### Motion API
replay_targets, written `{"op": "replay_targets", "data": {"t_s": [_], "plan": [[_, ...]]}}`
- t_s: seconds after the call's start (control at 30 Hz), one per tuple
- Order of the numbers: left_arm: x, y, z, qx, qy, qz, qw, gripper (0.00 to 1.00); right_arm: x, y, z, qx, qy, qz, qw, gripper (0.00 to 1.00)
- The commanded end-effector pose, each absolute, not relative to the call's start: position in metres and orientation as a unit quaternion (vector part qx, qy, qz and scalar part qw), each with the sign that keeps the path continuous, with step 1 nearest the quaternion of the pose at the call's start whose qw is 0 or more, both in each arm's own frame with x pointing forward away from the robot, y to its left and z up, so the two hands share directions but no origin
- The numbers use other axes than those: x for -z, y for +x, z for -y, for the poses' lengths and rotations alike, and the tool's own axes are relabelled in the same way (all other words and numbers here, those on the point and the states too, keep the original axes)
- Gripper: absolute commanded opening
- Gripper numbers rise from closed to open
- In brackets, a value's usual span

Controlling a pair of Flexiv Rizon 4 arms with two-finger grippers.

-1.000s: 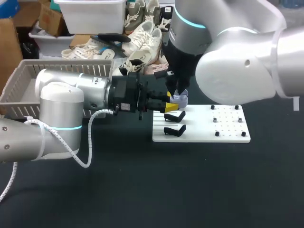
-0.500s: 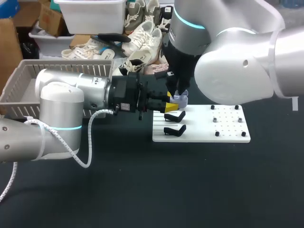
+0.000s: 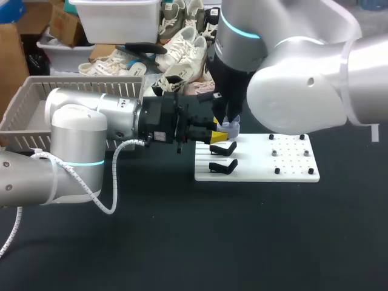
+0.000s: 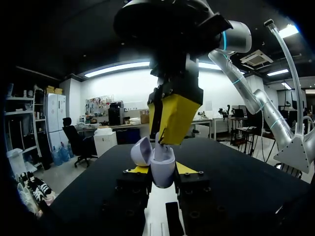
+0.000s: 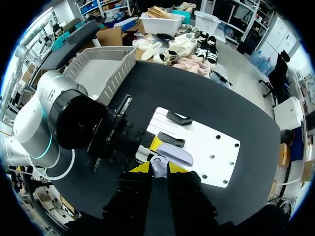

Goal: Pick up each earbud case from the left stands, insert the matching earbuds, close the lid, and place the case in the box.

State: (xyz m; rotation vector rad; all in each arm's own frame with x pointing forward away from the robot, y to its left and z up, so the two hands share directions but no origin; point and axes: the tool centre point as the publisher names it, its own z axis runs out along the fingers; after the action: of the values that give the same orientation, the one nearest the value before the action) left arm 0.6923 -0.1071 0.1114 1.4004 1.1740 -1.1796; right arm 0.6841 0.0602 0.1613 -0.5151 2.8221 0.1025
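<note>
Earbud case [image 4: 162,164], lavender with its lid open, sits clamped in the left hand [image 3: 218,130] above the white board [image 3: 291,167]. The right hand [image 3: 229,119] hangs over its opening; I cannot tell whether it grips an earbud. Likely step: inserting earbuds. Next: a straight push down, then closing the lid

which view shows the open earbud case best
The left wrist view: the lavender earbud case sits close up between the left gripper's jaws, lid open. The head view shows just a small distant bit; the right wrist view sees it from above, partly behind the right gripper.
</note>
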Motion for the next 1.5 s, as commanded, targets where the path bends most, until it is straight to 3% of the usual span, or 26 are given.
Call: {"op": "replay_targets", "data": {"t_s": [0.03,1.0,1.03,1.1,1.5], "plan": [[-0.1110,0.6927,0.1077,0.480,0.570,-0.478,0.465,0.00,-0.1615,0.6850,-0.0616,-0.031,-0.178,-0.975,0.133,0.00],[-0.1110,0.6927,0.1077,0.480,0.570,-0.478,0.465,0.00,-0.1519,0.6887,-0.0682,-0.006,-0.198,-0.974,0.109,0.00],[-0.1110,0.6927,0.1077,0.480,0.570,-0.478,0.465,0.00,-0.1520,0.6887,-0.0683,-0.006,-0.198,-0.974,0.110,0.04],[-0.1110,0.6927,0.1077,0.480,0.570,-0.478,0.465,0.00,-0.1522,0.6892,-0.0680,-0.007,-0.197,-0.974,0.111,0.22],[-0.1110,0.6927,0.1077,0.480,0.570,-0.478,0.465,0.00,-0.1584,0.6859,-0.0638,-0.007,-0.194,-0.974,0.117,0.37]]}}
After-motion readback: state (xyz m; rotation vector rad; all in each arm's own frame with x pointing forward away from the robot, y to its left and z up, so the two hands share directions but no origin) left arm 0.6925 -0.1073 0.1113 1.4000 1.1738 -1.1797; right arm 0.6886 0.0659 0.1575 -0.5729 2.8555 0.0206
